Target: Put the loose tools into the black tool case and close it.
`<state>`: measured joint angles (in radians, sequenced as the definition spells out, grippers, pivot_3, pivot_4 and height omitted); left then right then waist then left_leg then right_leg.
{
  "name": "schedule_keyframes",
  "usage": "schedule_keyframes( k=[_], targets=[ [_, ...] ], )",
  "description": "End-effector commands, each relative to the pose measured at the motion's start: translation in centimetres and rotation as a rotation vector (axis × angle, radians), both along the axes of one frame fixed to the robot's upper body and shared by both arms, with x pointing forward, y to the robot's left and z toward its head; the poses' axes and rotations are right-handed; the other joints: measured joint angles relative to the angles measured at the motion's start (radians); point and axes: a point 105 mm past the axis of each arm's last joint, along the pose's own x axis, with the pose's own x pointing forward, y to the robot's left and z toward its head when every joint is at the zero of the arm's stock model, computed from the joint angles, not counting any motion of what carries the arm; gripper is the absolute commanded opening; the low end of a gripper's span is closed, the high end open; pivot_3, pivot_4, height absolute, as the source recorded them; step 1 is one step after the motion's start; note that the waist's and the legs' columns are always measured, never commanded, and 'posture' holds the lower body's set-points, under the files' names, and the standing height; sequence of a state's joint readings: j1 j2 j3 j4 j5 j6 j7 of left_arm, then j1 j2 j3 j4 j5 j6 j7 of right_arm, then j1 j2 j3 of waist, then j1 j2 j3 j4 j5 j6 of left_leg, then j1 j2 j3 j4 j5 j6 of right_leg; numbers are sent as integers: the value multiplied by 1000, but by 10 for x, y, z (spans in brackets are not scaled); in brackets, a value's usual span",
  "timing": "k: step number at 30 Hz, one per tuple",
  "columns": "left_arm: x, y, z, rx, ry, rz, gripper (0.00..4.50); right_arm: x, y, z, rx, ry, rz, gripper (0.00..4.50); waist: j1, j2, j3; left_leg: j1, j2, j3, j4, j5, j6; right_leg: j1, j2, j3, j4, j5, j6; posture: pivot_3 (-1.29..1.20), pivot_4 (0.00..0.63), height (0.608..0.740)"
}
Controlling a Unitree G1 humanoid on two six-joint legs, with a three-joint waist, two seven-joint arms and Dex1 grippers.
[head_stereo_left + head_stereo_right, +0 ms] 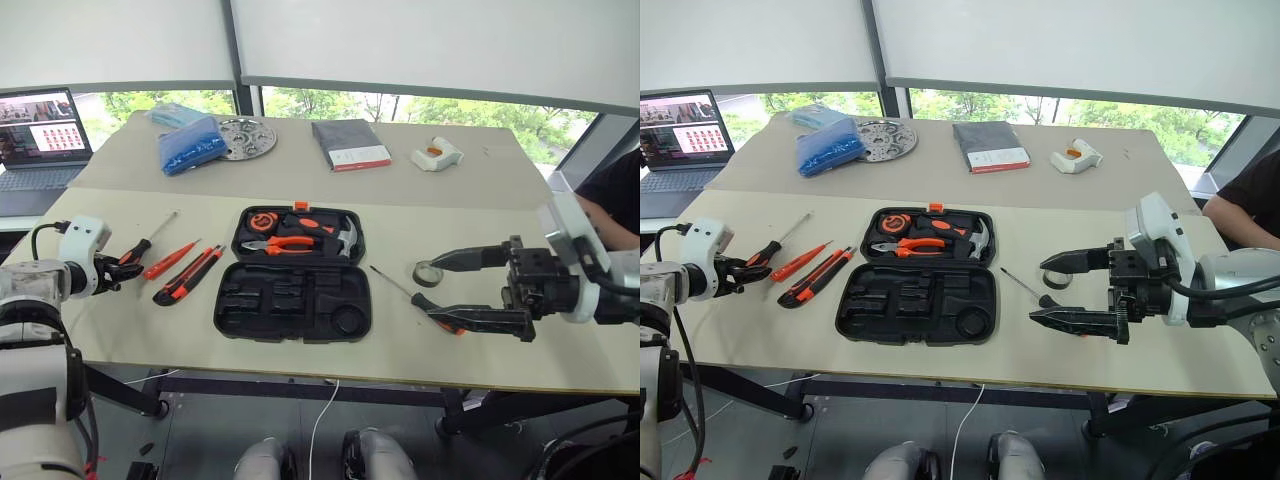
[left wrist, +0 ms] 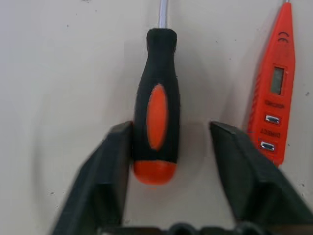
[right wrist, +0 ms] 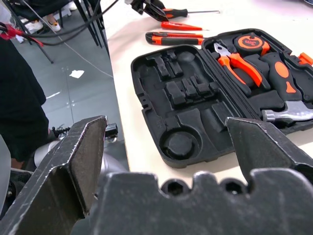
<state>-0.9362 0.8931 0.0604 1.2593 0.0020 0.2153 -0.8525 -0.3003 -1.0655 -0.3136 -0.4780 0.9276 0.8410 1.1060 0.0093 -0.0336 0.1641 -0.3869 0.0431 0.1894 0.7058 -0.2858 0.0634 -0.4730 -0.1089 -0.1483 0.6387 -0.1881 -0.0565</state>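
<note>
The black tool case (image 1: 290, 300) lies open mid-table, its near half showing bare slots and its far half holding pliers, a hammer and a tape measure. To its left lie a black-and-orange screwdriver (image 2: 156, 98), a slim orange-red screwdriver (image 1: 170, 260) and an orange-black utility knife (image 1: 188, 275). My left gripper (image 1: 122, 268) straddles the first screwdriver's handle: one finger touches it, the other stands a gap away. Right of the case are a second screwdriver (image 1: 400, 287) and a small grey tape roll (image 1: 428, 272). My right gripper (image 1: 435, 288) hovers wide open over them, holding nothing.
Beyond the table's left edge is a laptop; on the far table are a blue bag (image 1: 190, 145), a metal disc (image 1: 245, 137), a dark grey book (image 1: 350, 143) and a small white object (image 1: 437, 155). A person in black (image 1: 615, 190) sits at the right edge.
</note>
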Motion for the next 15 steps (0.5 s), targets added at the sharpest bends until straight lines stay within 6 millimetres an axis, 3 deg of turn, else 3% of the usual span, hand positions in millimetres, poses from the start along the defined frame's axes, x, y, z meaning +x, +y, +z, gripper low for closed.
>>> schedule_keyframes(
  k=[1,4,7,9,11,13,15],
  targets=[
    [3,2,9,26,-19,0,948,-5,-3,9,7,-47,-19,4500,0,0,0,0,0,0,1,0,1,0,0,0,1,0,0,0,150,718],
    [2,3,11,29,-26,-3,842,-6,-5,7,11,-52,-42,4500,-1,0,0,-1,0,-1,4,-1,1,0,-1,0,2,0,0,0,150,718],
    [10,-2,36,-12,-116,-23,842,-7,-7,5,10,-49,-59,4500,0,-2,1,-1,1,-1,6,-1,2,0,-1,0,3,0,0,0,150,718],
    [21,-33,82,-17,-265,-248,842,-8,-10,-2,-15,-39,-70,4500,1,-6,3,-3,1,-2,7,-2,2,0,-1,0,3,0,0,0,150,718],
    [19,-64,107,-17,-317,-478,842,-9,-13,-10,-34,-17,-81,4500,7,-8,4,-5,1,-4,9,-3,0,-1,-1,-3,3,0,0,0,150,718],
    [8,-106,108,-58,-220,-748,842,-7,-15,-21,-50,17,-100,4500,10,-8,4,-8,1,-6,11,-4,1,-2,-2,-4,3,0,0,0,150,718],
    [-2,-133,102,-25,-152,-924,842,-5,-15,-25,-57,20,-109,4500,9,-7,3,-9,0,-6,15,-4,4,-2,-3,-4,4,0,0,0,150,718]
  ],
)
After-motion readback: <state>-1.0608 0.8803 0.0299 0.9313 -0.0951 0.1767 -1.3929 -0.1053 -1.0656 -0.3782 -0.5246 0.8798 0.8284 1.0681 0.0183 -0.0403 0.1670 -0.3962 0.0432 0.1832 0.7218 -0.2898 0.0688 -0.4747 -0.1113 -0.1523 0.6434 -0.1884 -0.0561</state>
